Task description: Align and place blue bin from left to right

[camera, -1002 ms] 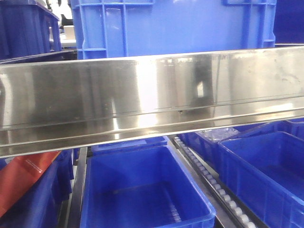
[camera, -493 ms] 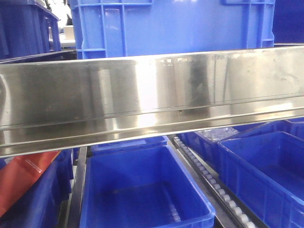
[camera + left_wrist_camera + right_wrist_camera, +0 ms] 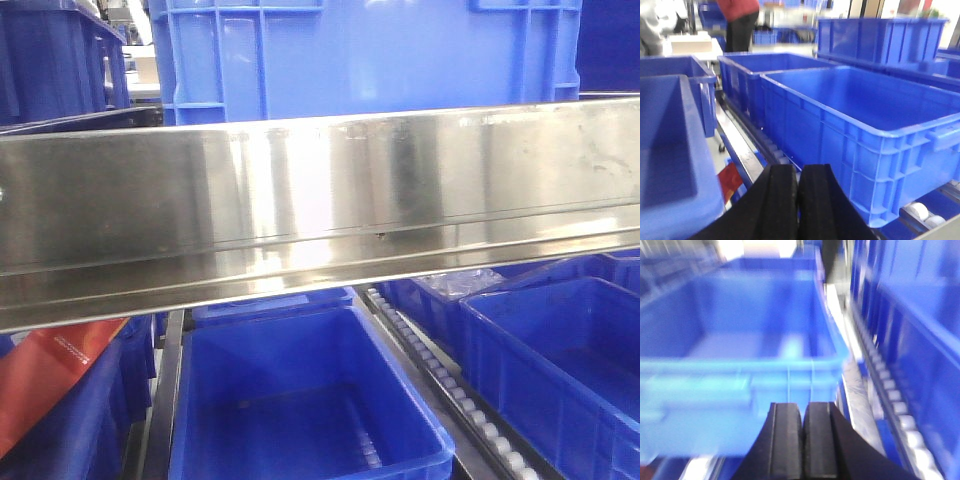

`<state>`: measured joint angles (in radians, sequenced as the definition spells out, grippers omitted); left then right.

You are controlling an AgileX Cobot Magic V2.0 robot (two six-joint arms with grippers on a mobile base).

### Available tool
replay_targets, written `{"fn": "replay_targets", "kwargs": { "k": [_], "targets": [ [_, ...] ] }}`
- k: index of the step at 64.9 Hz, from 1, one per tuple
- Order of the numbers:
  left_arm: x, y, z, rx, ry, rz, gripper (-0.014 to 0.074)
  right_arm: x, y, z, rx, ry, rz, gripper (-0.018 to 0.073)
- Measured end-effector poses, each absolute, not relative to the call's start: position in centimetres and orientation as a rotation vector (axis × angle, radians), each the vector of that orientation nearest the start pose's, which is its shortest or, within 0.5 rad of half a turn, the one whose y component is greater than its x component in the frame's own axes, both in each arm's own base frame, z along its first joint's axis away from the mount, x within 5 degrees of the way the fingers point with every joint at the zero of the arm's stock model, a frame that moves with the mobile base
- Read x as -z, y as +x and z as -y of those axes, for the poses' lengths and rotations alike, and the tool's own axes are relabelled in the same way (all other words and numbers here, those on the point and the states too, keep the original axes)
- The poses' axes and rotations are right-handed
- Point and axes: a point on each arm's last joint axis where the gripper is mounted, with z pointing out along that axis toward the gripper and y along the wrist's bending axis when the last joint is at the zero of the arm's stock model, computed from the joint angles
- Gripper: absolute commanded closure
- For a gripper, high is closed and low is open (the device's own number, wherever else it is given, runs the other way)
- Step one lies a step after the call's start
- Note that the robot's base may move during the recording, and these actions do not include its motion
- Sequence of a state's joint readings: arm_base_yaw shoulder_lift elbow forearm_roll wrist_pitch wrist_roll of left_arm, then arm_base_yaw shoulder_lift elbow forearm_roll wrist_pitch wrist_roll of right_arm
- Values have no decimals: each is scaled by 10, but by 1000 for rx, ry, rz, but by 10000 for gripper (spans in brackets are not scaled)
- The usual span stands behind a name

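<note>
Bin: the blue bin (image 3: 365, 55) sits up top behind the steel rail (image 3: 320, 200), upright.
Left gripper (image 3: 798, 200): fingers pressed together, holding nothing, just short of a crate.
Right gripper (image 3: 803, 437): same deal, pads touching, view pretty blurry.

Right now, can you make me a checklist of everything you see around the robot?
Surface: a shiny steel rail crosses the front view; roller tracks run between the bins below.
Job's things: the blue bin stands behind the rail, upright; its inside is hidden there.
Clutter: a red bag at lower left; clear plastic wrap by the lower bins.
Grippers: left gripper jaws pressed together, holding nothing; right gripper the same, in a blurred view.
Cables: nothing seen.
Surroundings: more blue bins, empty where their insides show; a person in red far back.
</note>
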<state>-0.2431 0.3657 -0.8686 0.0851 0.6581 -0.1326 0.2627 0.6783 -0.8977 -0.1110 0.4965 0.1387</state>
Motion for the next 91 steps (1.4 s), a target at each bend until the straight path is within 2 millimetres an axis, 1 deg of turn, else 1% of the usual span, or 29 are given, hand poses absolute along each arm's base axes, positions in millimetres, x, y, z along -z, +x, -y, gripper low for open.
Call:
{"fn": "replay_targets", "kwargs": {
  "k": [5,9,17,24,29,36,91],
  "targets": [
    [-399,24,1,197,104,-1610,592,-402,99,-22,-182,-151,-1701,648],
    [-389,15,-1,199,102,-1590,592,-396,86,-18,-187,-148,-1664,648],
    [-368,0,-5,203,98,-1553,592,-380,68,-14,-191,-145,-1631,648],
    [-353,-7,-7,205,96,-1538,592,-369,58,-11,-194,-143,-1610,648],
    [-345,-10,-7,206,96,-1530,592,-366,56,-10,-192,-145,-1595,648],
    [-342,-10,-7,206,96,-1533,592,-367,55,-10,-192,-145,-1576,648],
    [-342,-9,-8,193,98,-1530,592,-367,55,-10,-193,-145,-1566,648]
  ]
}}
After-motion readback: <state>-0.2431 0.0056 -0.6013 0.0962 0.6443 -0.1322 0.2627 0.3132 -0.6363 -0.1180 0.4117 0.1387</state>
